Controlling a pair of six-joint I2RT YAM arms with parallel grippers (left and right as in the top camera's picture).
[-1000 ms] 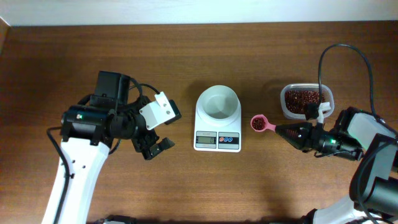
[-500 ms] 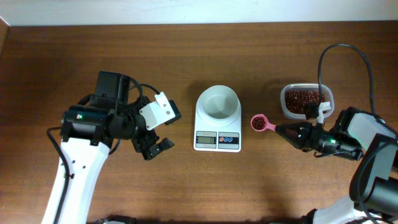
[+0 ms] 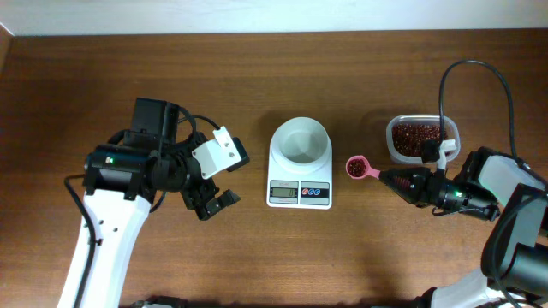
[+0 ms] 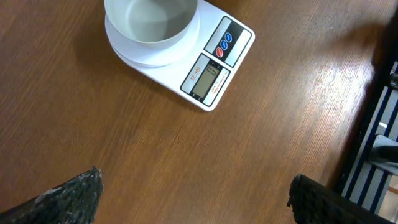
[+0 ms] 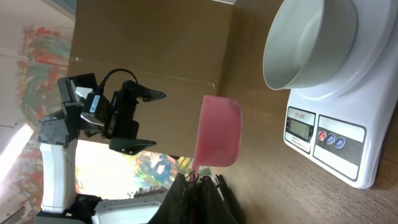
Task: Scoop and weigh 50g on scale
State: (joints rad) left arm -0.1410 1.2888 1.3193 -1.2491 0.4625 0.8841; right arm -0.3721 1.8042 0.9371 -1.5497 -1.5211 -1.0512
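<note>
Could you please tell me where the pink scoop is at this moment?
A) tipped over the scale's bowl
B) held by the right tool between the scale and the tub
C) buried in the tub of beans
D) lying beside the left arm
B: the overhead view shows the pink scoop gripped by the right tool, between the scale and the tub of beans.

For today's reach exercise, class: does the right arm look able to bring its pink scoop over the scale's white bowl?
Probably yes: the right claw holds the pink scoop just beside the scale, nothing stands between scoop and bowl, and the left arm is well clear.
</note>
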